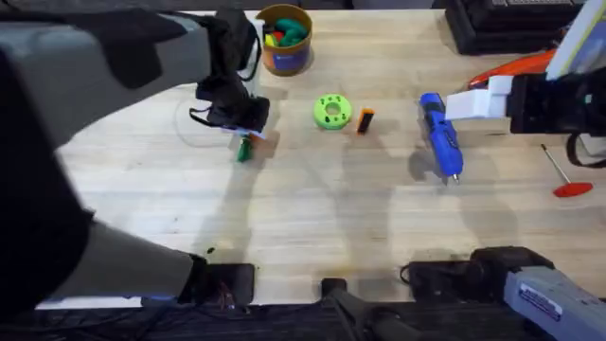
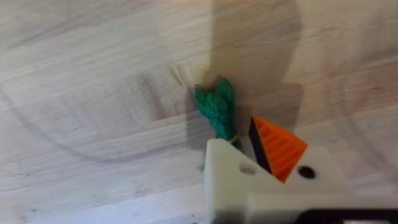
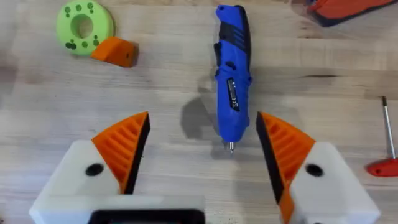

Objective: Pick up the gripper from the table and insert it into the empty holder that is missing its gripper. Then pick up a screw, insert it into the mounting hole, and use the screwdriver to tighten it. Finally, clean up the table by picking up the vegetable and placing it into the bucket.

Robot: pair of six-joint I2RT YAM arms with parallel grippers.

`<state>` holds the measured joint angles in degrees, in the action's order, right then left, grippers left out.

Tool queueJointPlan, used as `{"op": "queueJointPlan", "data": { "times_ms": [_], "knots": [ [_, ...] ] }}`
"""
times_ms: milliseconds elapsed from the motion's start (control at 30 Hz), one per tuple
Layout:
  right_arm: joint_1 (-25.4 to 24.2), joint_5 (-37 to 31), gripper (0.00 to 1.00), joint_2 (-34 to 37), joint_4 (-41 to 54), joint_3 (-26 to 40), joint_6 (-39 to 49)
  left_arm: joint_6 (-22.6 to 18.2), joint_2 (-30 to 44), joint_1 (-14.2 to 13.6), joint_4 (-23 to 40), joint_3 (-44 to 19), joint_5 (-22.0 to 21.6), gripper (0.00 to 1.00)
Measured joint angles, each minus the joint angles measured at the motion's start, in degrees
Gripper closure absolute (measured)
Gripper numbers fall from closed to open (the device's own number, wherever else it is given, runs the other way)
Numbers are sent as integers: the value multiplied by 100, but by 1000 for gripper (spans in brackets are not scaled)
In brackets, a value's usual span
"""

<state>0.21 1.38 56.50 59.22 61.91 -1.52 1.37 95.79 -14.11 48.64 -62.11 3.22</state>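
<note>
Though the left end effector [image 2: 264, 163] covers its lower half in the left wrist view, the small dark green leafy vegetable bundle [image 2: 217, 110] lies on the pale wooden desk [image 1: 312, 208], and whether it is clamped cannot be told. Overhead, it sits at about 7 o'clock from the round orange-yellow bucket [image 1: 284, 41]. Well away, the right end effector [image 3: 202, 152] stands spread apart around the blue pen-shaped screwdriver [image 3: 232, 74] tip, untouching.
</note>
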Motion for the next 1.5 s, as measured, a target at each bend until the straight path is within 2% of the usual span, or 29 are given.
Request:
{"op": "queueJointPlan", "data": {
  "times_ms": [100, 367, 600, 767, 1167, 1200, 1367, 1400, 1500],
  "knots": [
    [0, -1, 10, -1, 0, 0, -2, 32, -470, 0, 75, 0, 0, 987],
    [0, -1, 10, 0, 0, 0, -2, 83, -2351, 0, 482, -4, -2, 987],
    [0, 1, 10, -1, 2, 0, 0, 83, -3448, 0, 522, -22, -2, 987],
    [0, 1, 10, 0, 1, 0, -1, 84, -3777, 0, 556, -22, -2, 987],
    [0, -1, 10, 1, 2, 0, -2, 85, -3799, 0, 627, -22, -2, 987],
    [0, 1, 10, -1, 2, 0, -1, 87, -3799, 0, 627, -22, -5, 935],
    [0, -1, 10, 1, 2, 2, 0, 103, -3799, 0, 625, -22, -4, 161],
    [0, -1, 10, -1, 2, 1, -2, 131, -3799, 0, 625, -22, -2, 51],
    [0, 1, 10, 1, 2, 2, 0, 126, -3799, 0, 623, -22, -4, 16]
  ]
}}
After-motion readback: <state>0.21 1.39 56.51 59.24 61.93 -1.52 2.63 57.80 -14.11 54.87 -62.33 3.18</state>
